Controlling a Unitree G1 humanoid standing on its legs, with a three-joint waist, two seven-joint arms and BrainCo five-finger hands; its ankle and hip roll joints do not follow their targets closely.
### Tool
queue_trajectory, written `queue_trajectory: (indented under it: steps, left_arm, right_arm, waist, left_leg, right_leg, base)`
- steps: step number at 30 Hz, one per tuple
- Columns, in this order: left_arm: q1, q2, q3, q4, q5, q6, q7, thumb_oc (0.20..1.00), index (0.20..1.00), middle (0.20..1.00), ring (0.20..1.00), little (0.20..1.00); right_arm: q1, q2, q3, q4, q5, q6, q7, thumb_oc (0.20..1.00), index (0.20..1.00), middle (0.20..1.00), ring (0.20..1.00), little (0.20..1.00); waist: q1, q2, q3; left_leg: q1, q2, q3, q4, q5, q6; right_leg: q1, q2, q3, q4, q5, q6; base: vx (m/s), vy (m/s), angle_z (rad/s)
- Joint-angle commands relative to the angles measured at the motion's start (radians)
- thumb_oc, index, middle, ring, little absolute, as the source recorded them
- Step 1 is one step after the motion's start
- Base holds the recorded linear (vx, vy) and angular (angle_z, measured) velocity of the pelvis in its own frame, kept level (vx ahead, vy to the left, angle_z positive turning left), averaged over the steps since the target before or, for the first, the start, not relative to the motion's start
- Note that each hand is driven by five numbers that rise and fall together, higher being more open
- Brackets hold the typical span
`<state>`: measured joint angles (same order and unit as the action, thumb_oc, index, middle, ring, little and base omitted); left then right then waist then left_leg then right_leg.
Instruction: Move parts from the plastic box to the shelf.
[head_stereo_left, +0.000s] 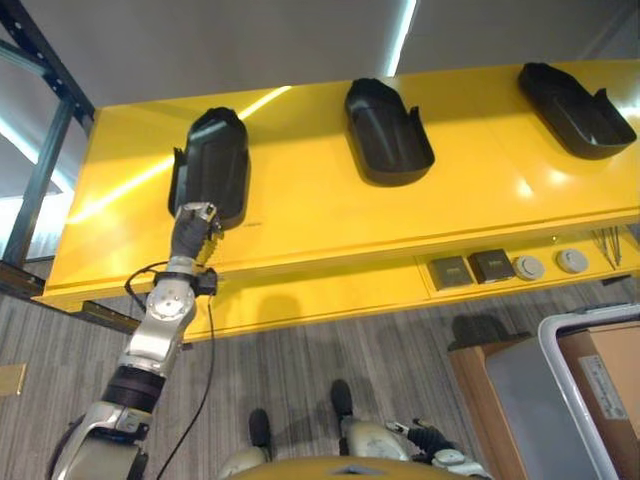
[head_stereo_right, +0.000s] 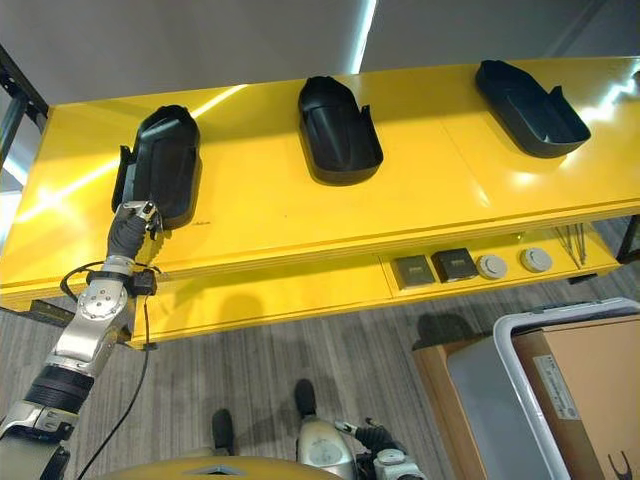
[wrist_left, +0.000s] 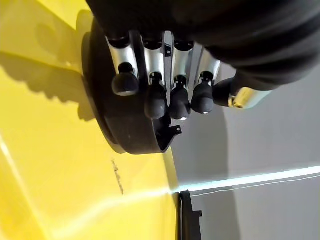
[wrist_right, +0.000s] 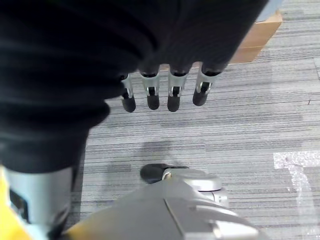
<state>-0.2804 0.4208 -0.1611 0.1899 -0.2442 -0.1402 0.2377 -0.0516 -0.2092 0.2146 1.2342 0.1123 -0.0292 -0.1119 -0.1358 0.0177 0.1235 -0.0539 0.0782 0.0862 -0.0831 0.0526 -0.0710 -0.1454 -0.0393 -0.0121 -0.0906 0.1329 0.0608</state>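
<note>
I have the left hand (head_stereo_left: 196, 222) up at the yellow shelf (head_stereo_left: 330, 215), against the near end of a black part (head_stereo_left: 213, 163) that lies on the shelf surface. In the left wrist view the fingers (wrist_left: 156, 102) are curled in outside the part's near end, dark tips free of the black plastic, the thumb off to the side. I read that as a closed hand pushing against the part's end, not a hold.

Two more black parts lie further along the shelf, away from this hand on its thumb side: one around the middle (head_stereo_left: 387, 130), one near the far end (head_stereo_left: 573, 108). All three sit well apart. The plastic box (head_stereo_left: 560, 400) stands on the floor, low and far across from the left hand, beside a brown carton (head_stereo_left: 610, 380).

The right hand (wrist_right: 160, 95) hangs down over the grey carpet, fingers relaxed and straight, holding nothing.

My judgement: this is the placing step, with the part down on the shelf and the hand pushing against it. Next I would uncurl the fingers, draw the hand straight back towards me without dragging the part, then turn to the box for another piece.
</note>
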Motion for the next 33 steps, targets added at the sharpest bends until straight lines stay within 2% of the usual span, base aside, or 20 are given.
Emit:
queue_trajectory:
  steps: [1, 10, 15, 16, 24, 30, 32, 33]
  left_arm:
    - [-0.075, 0.037, 0.005, 0.036, 0.044, -0.048, 0.026, 0.2, 0.2, 0.2, 0.2, 0.2]
    - [-0.054, 0.054, 0.016, 0.075, 0.079, -0.033, 0.019, 0.2, 0.2, 0.2, 0.2, 0.2]
    - [-0.118, 0.065, -0.006, 0.233, 0.079, -0.022, 0.035, 0.2, 0.2, 0.2, 0.2, 0.2]
    - [-0.153, 0.069, -0.017, 0.312, 0.066, -0.018, 0.042, 0.2, 0.2, 0.2, 0.2, 0.2]
    - [-0.227, 0.101, -0.043, 0.485, 0.058, -0.005, 0.05, 0.2, 0.2, 0.2, 0.2, 0.2]
    - [-0.216, 0.082, -0.041, 0.403, 0.055, -0.016, 0.064, 0.2, 0.2, 0.2, 0.2, 0.2]
    - [-0.151, 0.046, -0.014, 0.226, 0.027, -0.055, 0.063, 0.2, 0.2, 0.2, 0.2, 0.2]
    - [-0.13, 0.04, -0.009, 0.197, 0.033, -0.051, 0.059, 0.2, 0.2, 0.2, 0.2, 0.2]
  right_arm:
    - [0.011, 0.022, 0.032, 0.028, 0.0, -0.011, -0.006, 1.0, 1.0, 1.0, 1.0, 1.0]
    - [0.033, 0.017, 0.03, 0.029, -0.011, -0.007, 0.006, 1.0, 1.0, 1.0, 1.0, 1.0]
    - [0.042, 0.013, 0.052, 0.023, -0.032, -0.005, 0.017, 1.0, 1.0, 1.0, 1.0, 1.0]
    - [0.048, 0.012, 0.066, 0.02, -0.043, -0.003, 0.021, 1.0, 1.0, 1.0, 1.0, 1.0]
    - [0.064, 0.011, 0.073, 0.033, -0.046, -0.005, 0.02, 1.0, 1.0, 1.0, 1.0, 1.0]
    - [0.073, 0.015, 0.056, 0.063, -0.043, -0.003, 0.011, 1.0, 1.0, 1.0, 1.0, 1.0]
    - [0.065, 0.02, 0.039, 0.063, -0.03, -0.003, 0.005, 1.0, 1.0, 1.0, 1.0, 1.0]
    - [0.063, 0.021, 0.036, 0.063, -0.028, -0.002, 0.004, 1.0, 1.0, 1.0, 1.0, 1.0]
  waist:
    - [-0.006, -0.033, -0.022]
    - [-0.009, -0.035, -0.049]
    - [-0.023, -0.038, -0.064]
    - [-0.032, -0.041, -0.073]
    - [-0.053, -0.057, -0.086]
    - [-0.049, -0.064, -0.083]
    - [-0.032, -0.063, -0.081]
    - [-0.029, -0.062, -0.082]
  left_leg:
    - [0.015, 0.098, -0.013, -0.004, -0.01, -0.053]
    - [0.062, 0.1, -0.011, -0.004, -0.027, -0.054]
    - [0.07, 0.098, -0.002, -0.004, -0.033, -0.055]
    - [0.072, 0.099, 0.006, -0.004, -0.036, -0.055]
    - [0.072, 0.101, 0.025, -0.004, -0.041, -0.055]
    - [0.088, 0.103, 0.03, -0.004, -0.045, -0.056]
    - [0.096, 0.101, 0.02, -0.004, -0.047, -0.054]
    - [0.099, 0.1, 0.017, -0.004, -0.048, -0.053]
  right_leg:
    - [0.03, -0.085, 0.056, 0.003, -0.056, 0.095]
    - [0.083, -0.087, 0.048, 0.003, -0.071, 0.095]
    - [0.087, -0.087, 0.052, 0.003, -0.069, 0.098]
    - [0.084, -0.087, 0.057, 0.003, -0.066, 0.099]
    - [0.068, -0.078, 0.085, 0.003, -0.057, 0.105]
    - [0.09, -0.081, 0.077, 0.003, -0.065, 0.103]
    - [0.108, -0.085, 0.064, 0.003, -0.071, 0.102]
    - [0.112, -0.086, 0.06, 0.003, -0.072, 0.101]
  base:
    - [0.04, -0.003, -0.03]
    - [0.02, 0.002, -0.01]
    - [0.0, 0.0, 0.0]
    - [0.0, 0.0, 0.0]
    - [-0.03, 0.001, -0.1]
    - [0.01, 0.002, -0.05]
    - [0.0, 0.0, 0.0]
    - [0.0, 0.0, 0.0]
